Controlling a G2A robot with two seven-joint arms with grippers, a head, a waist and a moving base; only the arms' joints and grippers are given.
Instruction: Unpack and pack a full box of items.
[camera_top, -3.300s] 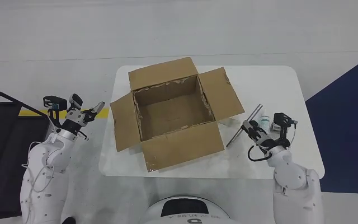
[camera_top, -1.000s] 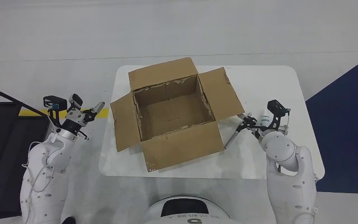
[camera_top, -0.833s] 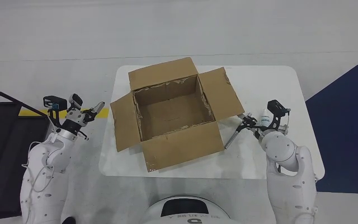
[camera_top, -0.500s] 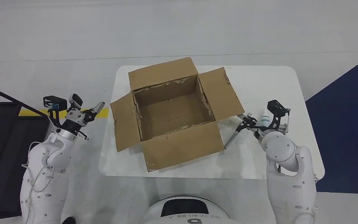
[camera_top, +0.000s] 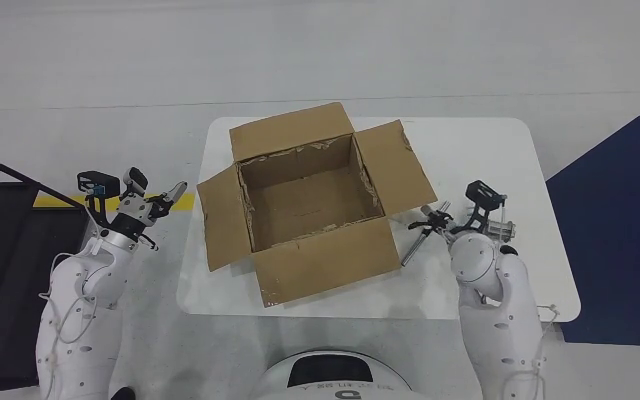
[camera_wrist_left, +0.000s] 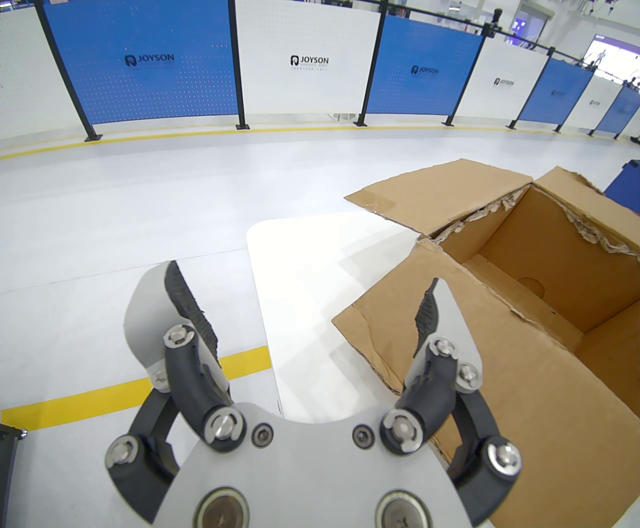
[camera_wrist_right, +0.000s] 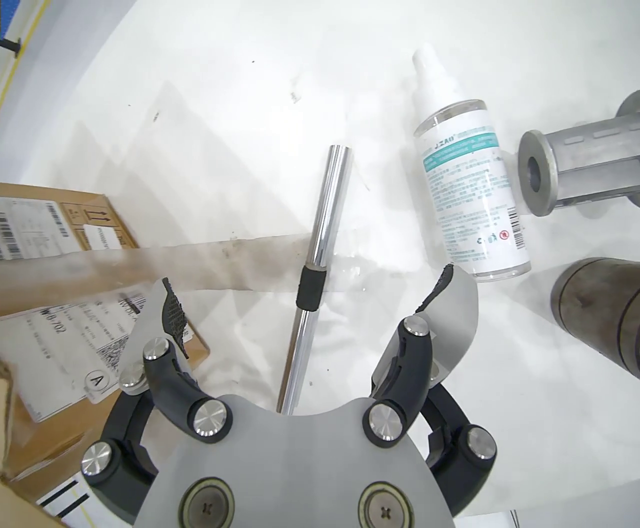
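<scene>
An open cardboard box (camera_top: 300, 200) stands mid-table with its flaps spread and its inside bare. To its right a thin metal rod (camera_wrist_right: 327, 210) with a black band lies on the table, running between the fingers of my open right gripper (camera_wrist_right: 310, 300), which hovers just above it. In the top view that gripper (camera_top: 428, 218) is beside the box's right flap, over the rod (camera_top: 410, 250). My left gripper (camera_wrist_left: 305, 310) is open with nothing in it, held off the table's left edge (camera_top: 160, 195), short of the box (camera_wrist_left: 500, 300).
A white spray bottle (camera_wrist_right: 470, 200) lies beside the rod. Past it lie a flanged metal cylinder (camera_wrist_right: 575, 165) and a dark metal cylinder (camera_wrist_right: 600, 320). A labelled box flap (camera_wrist_right: 50, 250) lies close to one right finger. The white table (camera_top: 480, 150) has free room at its far right.
My right arm has shifted left toward the box, so its gripper now hangs over the rod. The left arm and the box have not moved.
</scene>
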